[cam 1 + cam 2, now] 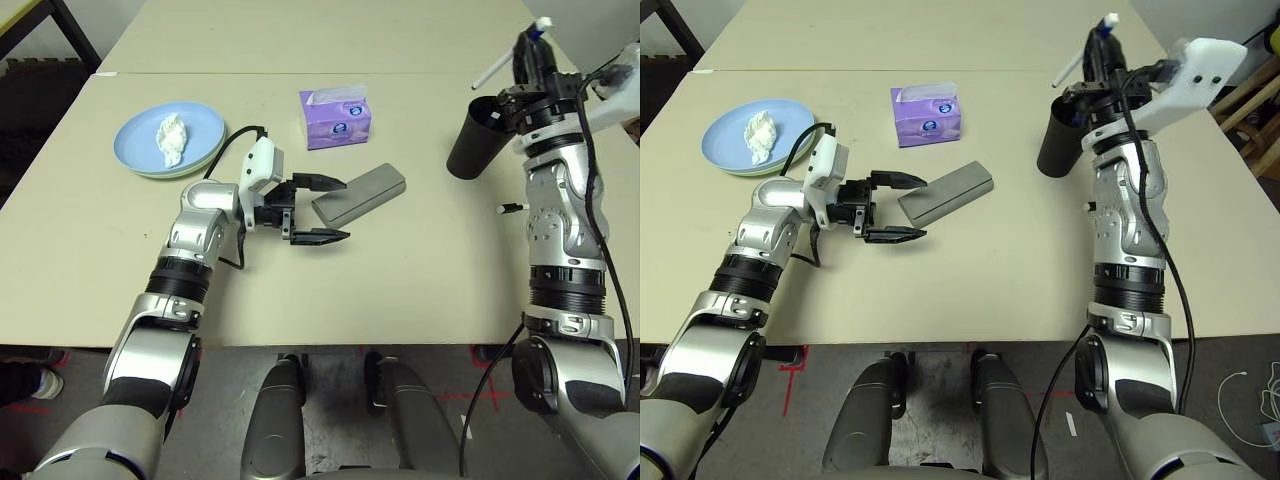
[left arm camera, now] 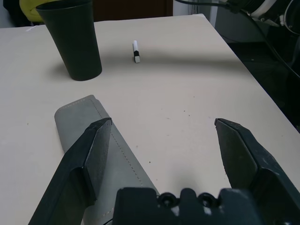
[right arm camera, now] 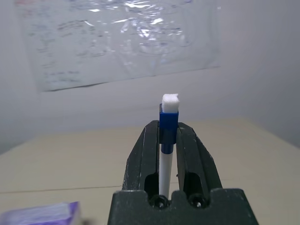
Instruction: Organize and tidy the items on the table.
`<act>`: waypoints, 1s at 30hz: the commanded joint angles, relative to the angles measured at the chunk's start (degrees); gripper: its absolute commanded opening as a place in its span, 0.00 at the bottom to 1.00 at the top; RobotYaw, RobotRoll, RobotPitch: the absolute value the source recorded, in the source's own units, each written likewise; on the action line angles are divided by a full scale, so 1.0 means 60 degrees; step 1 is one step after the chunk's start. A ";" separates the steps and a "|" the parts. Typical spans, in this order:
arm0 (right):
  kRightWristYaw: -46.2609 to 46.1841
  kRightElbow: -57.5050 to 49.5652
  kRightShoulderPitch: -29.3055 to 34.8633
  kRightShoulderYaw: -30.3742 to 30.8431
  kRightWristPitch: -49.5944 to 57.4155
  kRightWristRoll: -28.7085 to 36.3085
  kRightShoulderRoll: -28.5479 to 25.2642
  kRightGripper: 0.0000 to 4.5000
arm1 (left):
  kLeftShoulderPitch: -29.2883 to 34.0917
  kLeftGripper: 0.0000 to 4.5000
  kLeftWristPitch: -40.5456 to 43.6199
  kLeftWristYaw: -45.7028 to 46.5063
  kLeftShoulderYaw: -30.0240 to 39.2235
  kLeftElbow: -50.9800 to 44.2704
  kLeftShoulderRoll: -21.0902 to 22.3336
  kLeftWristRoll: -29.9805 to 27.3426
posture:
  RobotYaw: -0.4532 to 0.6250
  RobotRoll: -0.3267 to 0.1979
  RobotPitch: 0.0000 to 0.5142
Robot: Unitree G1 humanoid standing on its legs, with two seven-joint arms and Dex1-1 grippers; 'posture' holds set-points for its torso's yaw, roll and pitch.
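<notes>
The table (image 1: 420, 290) carries the items spread toward its far edge. Near the far left corner sits a light blue plate (image 1: 140, 135) stacked on a pale green plate (image 1: 190, 168) whose rim peeps out at the near side; a crumpled white tissue (image 1: 171, 138) lies on the blue one. The purple tissue box (image 1: 335, 118) stands toward the far edge, about midway along it.

The grey glasses case (image 1: 360, 194) lies flat in the middle of the table, slanted, one end pointing toward the near left; the left gripper (image 1: 318, 209) is held level just beside that end, its two black fingers spread wide apart with nothing between them (in the left wrist view one finger (image 2: 89, 159) overlaps the case's edge, though whether it touches cannot be told).

The black cup (image 1: 478, 135) stands upright near the right edge, its mouth open upward. The right gripper (image 1: 1102, 50) is raised above and just beyond the cup, pointing up and away; its fingers (image 3: 140, 159) are pressed together on a white-blue pen (image 3: 166, 140), whose blue collar and white tip stick out past the fingertips, while the pen's other end slants out toward the cup's far side. A second pen (image 1: 512, 208) lies on the table near the right edge, nearer than the cup and well apart from the case.
</notes>
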 commanded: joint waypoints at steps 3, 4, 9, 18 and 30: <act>-0.0294 -0.0748 0.0298 0.0129 0.1748 0.0085 -0.0420 0.07 | 0.0015 1.00 -0.0083 -0.0124 -0.0132 0.0072 0.0025 0.0055 | 0.47 0.62 0.41; -0.0301 -0.0800 0.0293 0.0158 0.2063 0.0095 -0.0514 0.07 | 0.0018 1.00 -0.0081 -0.0126 -0.0134 0.0070 0.0024 0.0055 | 0.47 0.62 0.41; -0.0348 -0.0986 0.0193 0.0316 0.3963 0.0190 -0.0889 0.07 | 0.0013 1.00 -0.0084 -0.0118 -0.0138 0.0070 0.0010 0.0049 | 0.47 0.62 0.42; -0.0299 -0.1051 -0.0059 0.0472 0.5302 0.0136 -0.1019 0.07 | 0.0059 1.00 -0.0049 -0.0090 -0.0137 0.0007 0.0045 0.0048 | 0.47 0.62 0.42; 0.1362 -0.1133 0.0073 0.1224 0.2830 -0.0342 -0.1260 1.00 | 0.0082 1.00 -0.0051 -0.0082 -0.0146 0.0004 0.0033 0.0044 | 0.47 0.62 0.43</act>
